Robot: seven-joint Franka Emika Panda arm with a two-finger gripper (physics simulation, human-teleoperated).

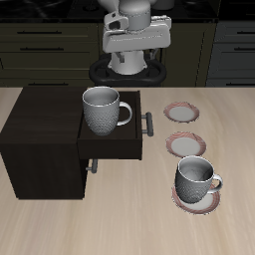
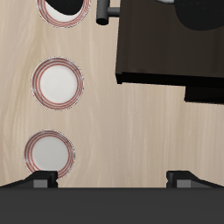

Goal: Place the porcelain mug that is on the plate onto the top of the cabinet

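Two pale dimpled porcelain mugs show: the task's porcelain mug [image 1: 196, 179] sits on a pink-rimmed round plate [image 1: 185, 202] near the table's front edge, well apart from the gripper [image 2: 112, 178], whose fingers [image 2: 40, 178] spread wide and empty; the other mug [image 1: 103, 111] rests in the near-black wooden cabinet's [image 1: 40, 139] open drawer.

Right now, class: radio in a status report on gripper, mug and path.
Gripper open, holding nothing. Porcelain mug sits on its plate near front edge, untouched. Cabinet top bare; look-alike mug stands on the open drawer.

Even, soft overhead light, faint shadows under objects, no glare; low-resolution renders look slightly blurred.
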